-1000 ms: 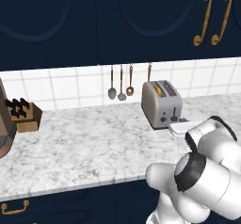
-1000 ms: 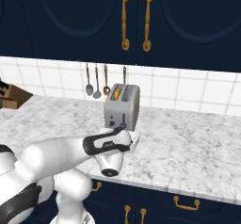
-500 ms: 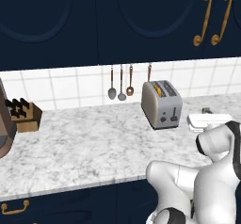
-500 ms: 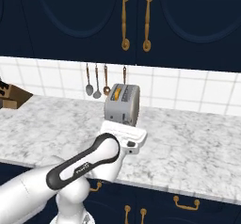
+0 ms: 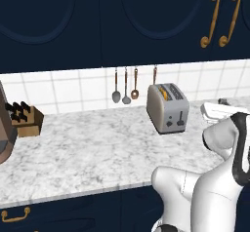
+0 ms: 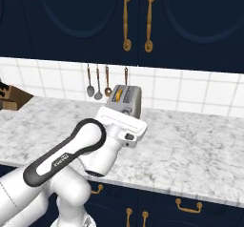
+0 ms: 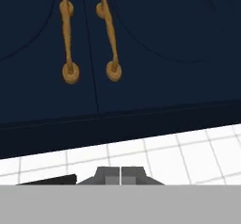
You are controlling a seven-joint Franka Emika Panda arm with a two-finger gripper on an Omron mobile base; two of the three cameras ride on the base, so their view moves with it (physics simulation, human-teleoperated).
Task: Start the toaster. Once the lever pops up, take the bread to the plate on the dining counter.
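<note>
While the arm swings up and off to the right, the toaster [image 5: 168, 107] sits on the marble counter [image 5: 88, 148] with nobody touching it.

Over the last second the hand rises from low in front of the toaster and turns, so that the gripper [image 7: 120, 175] now looks at the navy wall cupboards [image 7: 155, 44] and their gold handles [image 7: 68, 44], its two fingertips pressed together with nothing between them. Something orange-tan peeks out of one top slot [image 6: 118, 96], most likely the bread, though it is too small to be sure. From where I stand the hand seems to be lining up anew, and I judge the lever is already pushed down; its position is too small to read. Plate and dining counter lie elsewhere.
</note>
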